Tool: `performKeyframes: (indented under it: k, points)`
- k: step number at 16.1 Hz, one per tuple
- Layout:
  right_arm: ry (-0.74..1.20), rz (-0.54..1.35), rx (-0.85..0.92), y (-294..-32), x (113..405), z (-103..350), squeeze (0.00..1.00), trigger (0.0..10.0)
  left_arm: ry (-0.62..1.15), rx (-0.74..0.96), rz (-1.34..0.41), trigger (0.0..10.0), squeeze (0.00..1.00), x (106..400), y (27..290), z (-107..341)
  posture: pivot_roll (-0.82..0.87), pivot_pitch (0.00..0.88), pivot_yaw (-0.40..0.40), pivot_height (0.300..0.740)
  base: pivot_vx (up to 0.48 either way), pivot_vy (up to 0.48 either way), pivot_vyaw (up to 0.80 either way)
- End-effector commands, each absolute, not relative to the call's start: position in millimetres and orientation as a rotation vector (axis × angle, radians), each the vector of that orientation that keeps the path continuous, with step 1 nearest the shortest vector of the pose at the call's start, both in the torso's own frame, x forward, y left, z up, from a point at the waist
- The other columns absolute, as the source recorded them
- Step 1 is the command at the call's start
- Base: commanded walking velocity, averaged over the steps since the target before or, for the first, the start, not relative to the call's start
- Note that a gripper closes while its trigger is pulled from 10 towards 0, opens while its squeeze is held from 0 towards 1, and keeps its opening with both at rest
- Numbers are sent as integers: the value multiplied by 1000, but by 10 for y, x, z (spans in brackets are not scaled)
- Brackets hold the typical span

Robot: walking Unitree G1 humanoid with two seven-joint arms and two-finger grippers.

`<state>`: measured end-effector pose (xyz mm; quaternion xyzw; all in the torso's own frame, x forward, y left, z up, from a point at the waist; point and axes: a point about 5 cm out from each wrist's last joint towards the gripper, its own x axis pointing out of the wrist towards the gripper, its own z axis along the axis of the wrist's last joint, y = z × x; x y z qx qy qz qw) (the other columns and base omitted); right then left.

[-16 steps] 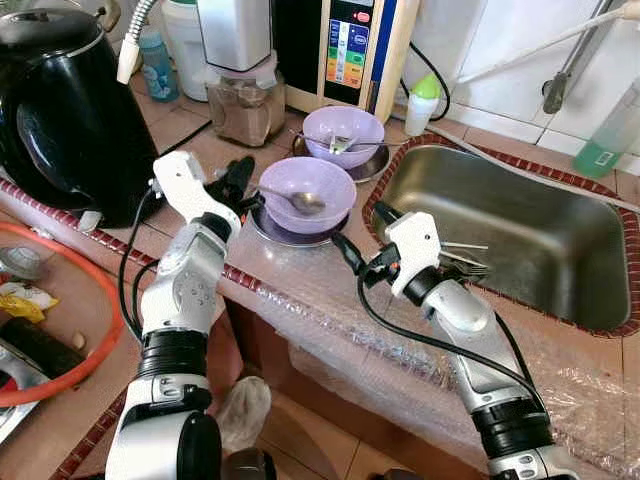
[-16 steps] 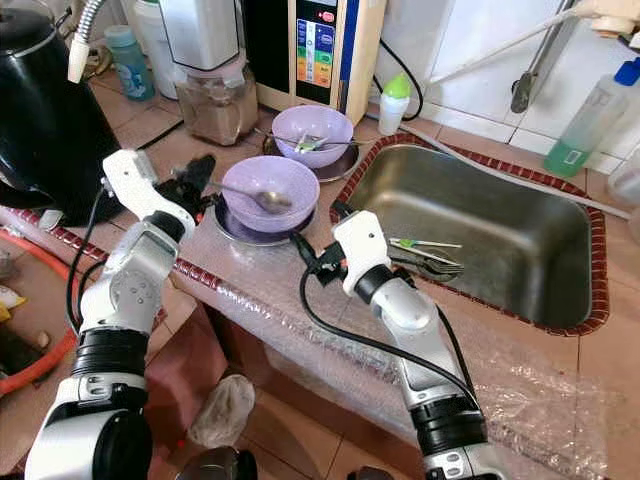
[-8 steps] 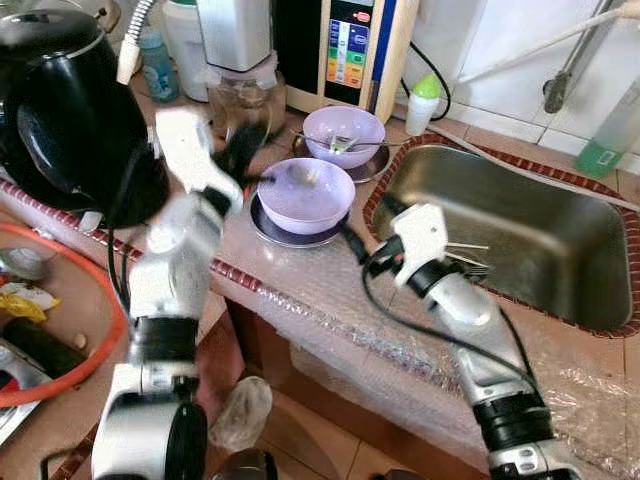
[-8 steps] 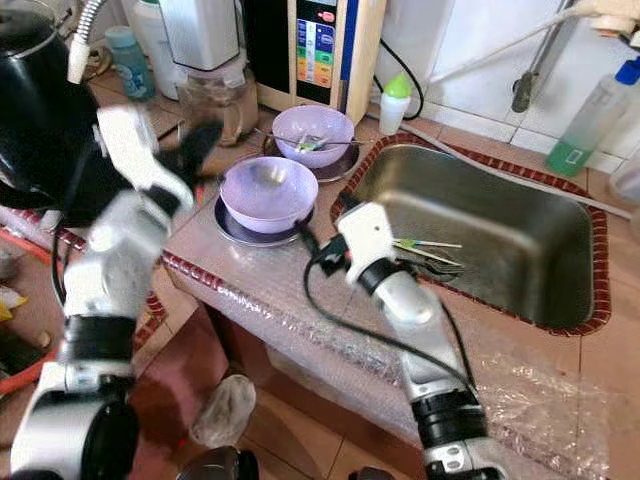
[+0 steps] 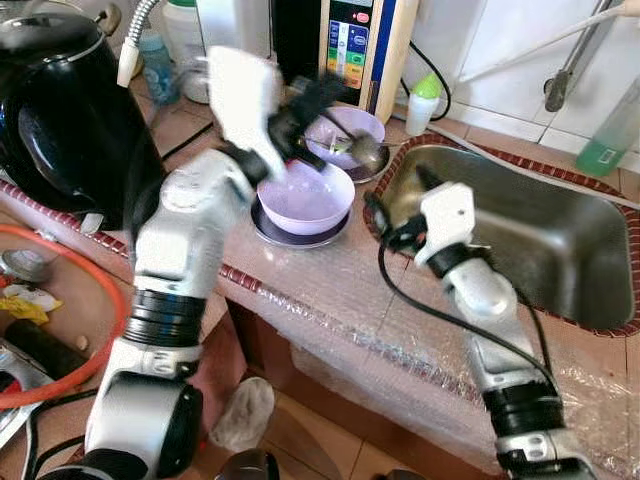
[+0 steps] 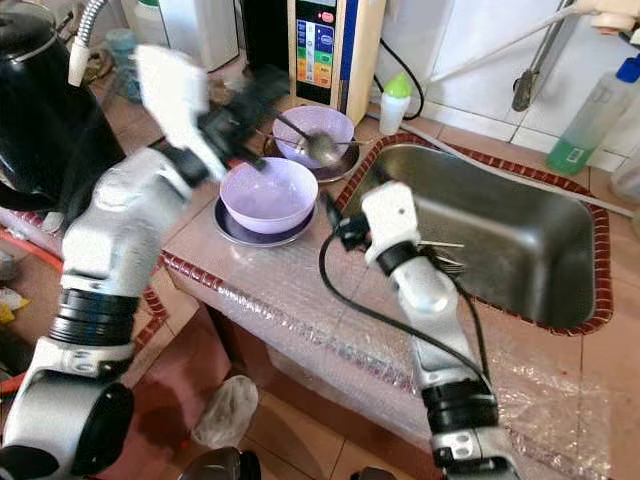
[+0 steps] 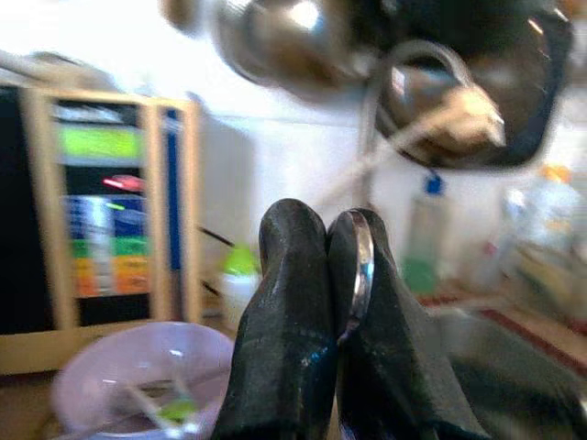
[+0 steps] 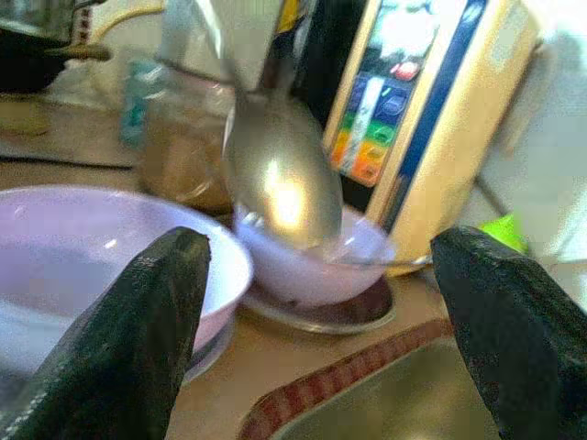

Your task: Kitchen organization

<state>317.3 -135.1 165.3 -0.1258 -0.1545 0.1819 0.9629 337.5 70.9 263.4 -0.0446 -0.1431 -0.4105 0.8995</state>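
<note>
**A:** In the head views, why was the left end effector [image 5: 318, 100] raised over the bowls?

**B:** It was pinched shut on the handle of a metal spoon [image 5: 362, 150], carrying it above the surface [image 5: 300, 270]. The spoon's bowl hung in front of the far purple bowl's right rim. My guess is that the spoon was headed for the sink, though that is only a judgement.

**A:** And the right arm?

**B:** The right end effector [image 6: 440, 258] sat at the sink's near rim, with some thin utensils lying just beside it in the basin. The far purple bowl [image 5: 345, 128] stood behind, with cutlery resting in it. A black kettle [image 5: 60, 110] stood well apart, at the robot's left.

**A:** What did the left wrist view add?

**B:** Its fingers [image 7: 284, 348] were pressed together, with the spoon's thin handle [image 7: 360, 275] clamped between them. That tight pinch suited so slim a handle. The far bowl showed below them.

**A:** And the right wrist view?

**B:** The fingers [image 8: 138, 330] were spread wide with nothing between them. Framed in that gap was the spoon, shown against both purple bowls and the panelled appliance [image 8: 431, 119] behind. I'd judge that the open end effector was reaching rather than waiting idle.
</note>
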Motion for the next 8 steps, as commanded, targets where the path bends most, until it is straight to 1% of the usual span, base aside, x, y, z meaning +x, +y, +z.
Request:
performKeyframes:
  k: [1,3,5,6,8]
  points:
    - [-320,337,-266,-1407,3188,1678,0,10000,-289,-50,-897,0,0,3335,620,2611,-6,16,43,740,0,0,0]
    - [-321,327,-267,-1429,3193,1679,0,10000,-253,-28,-960,0,0,3277,511,2525,-13,16,49,740,0,0,0]
    - [-313,333,-266,-1434,3193,1650,0,10000,-207,-24,-1055,0,0,3168,303,2399,-24,17,53,740,0,0,0]
    - [-314,338,-265,-1430,3195,1647,0,0,-195,-19,-1075,0,0,3145,270,2368,-25,17,53,740,0,0,0]
    - [-308,335,-265,-1436,3210,1643,0,0,-179,-23,-1093,0,0,3110,219,2301,-26,17,52,740,0,0,0]
